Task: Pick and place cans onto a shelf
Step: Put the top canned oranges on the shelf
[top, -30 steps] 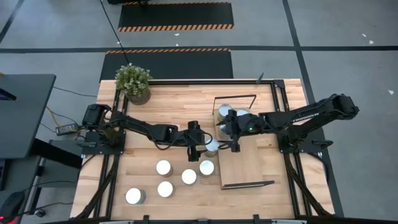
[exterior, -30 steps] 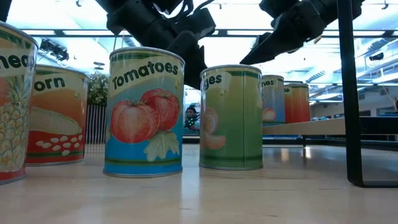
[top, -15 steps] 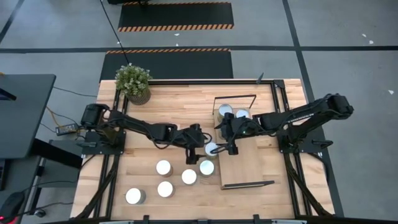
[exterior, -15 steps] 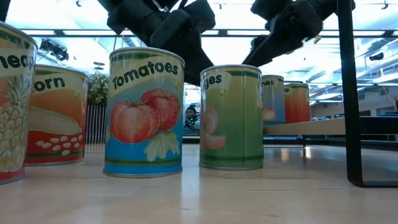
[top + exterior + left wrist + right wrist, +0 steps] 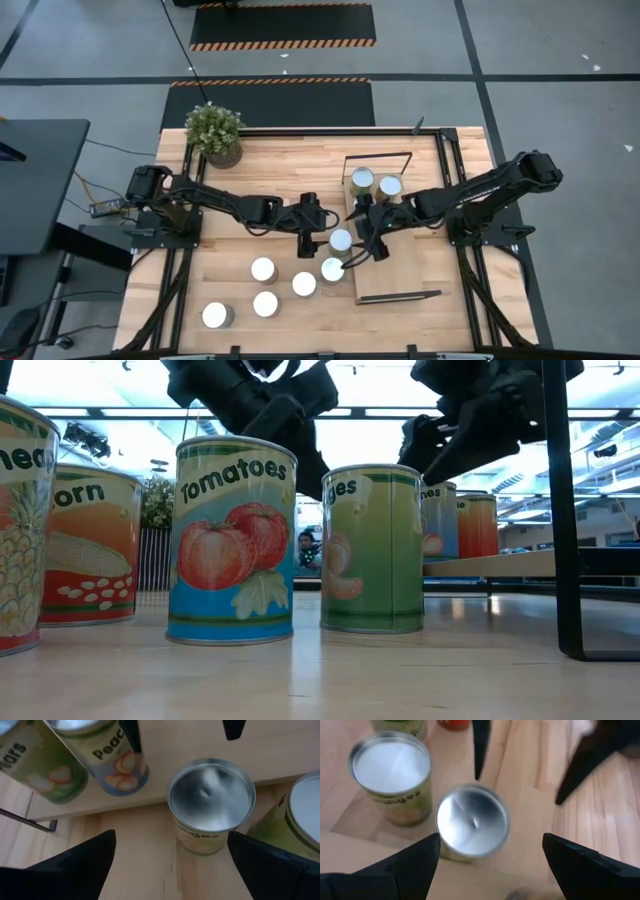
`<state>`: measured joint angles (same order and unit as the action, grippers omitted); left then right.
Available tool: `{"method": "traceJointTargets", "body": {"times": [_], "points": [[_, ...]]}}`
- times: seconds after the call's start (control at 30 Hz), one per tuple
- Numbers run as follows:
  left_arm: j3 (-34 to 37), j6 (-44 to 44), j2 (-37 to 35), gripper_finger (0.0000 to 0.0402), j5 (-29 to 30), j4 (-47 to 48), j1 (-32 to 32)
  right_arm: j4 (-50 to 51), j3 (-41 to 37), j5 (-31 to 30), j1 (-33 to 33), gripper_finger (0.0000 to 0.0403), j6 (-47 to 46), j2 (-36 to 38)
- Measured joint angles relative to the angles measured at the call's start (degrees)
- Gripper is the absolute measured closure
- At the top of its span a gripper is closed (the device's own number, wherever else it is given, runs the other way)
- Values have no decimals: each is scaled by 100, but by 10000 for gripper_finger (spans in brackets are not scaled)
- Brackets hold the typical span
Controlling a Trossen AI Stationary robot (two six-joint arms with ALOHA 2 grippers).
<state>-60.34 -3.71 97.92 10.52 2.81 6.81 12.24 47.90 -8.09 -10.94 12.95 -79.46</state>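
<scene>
Five silver-topped cylindrical cans (image 5: 265, 303) are seen grouped on the light wooden tabletop (image 5: 270, 170) near its front edge, left of the long light-wood shelf board with black wire end frames (image 5: 395, 270). A sixth silver-topped can (image 5: 341, 240) is placed just beside the shelf's left edge. Above it the left gripper (image 5: 306, 245) and the right gripper (image 5: 366, 250) are held, each with fingers spread wide and nothing pinched. Three more cans (image 5: 376, 183) are stood at the shelf's far end. A small potted green plant (image 5: 215, 132) is set at the tabletop's far left corner.
</scene>
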Motion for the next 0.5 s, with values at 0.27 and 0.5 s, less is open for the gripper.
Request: {"method": "traceJointTargets", "body": {"times": [0.27, 0.5], "points": [[-4, 34, -1, 13, 0, 60, 0, -117, 4, 156, -129, 44, 803, -123], [-2, 174, -1, 13, -2, 98, 17, -108, -11, -429, -205, 44, 1143, -254]]}}
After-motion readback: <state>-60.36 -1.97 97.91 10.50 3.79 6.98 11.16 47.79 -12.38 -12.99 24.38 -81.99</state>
